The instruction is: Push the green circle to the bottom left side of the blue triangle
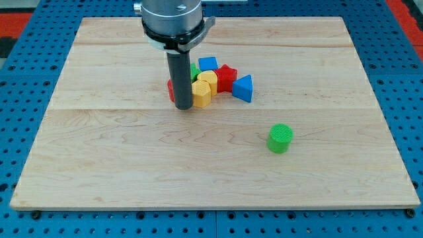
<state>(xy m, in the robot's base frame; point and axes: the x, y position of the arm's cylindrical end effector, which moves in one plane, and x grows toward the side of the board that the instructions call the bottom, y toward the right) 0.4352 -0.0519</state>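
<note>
The green circle (pixel 280 138) stands alone on the wooden board (pixel 132 158), toward the view's lower right. The blue triangle (pixel 243 88) lies at the right end of a cluster near the board's middle, up and left of the green circle. My tip (pixel 183 106) rests on the board at the cluster's left end, touching or nearly touching a yellow block (pixel 202 94), far left of the green circle. The rod hides part of the cluster's left side.
The cluster also holds a red star (pixel 227 77), a blue block (pixel 208 64), a second yellow block (pixel 208 80), a green block (pixel 195 70) and a red block (pixel 170 88) partly behind the rod. A blue pegboard (pixel 403 79) surrounds the board.
</note>
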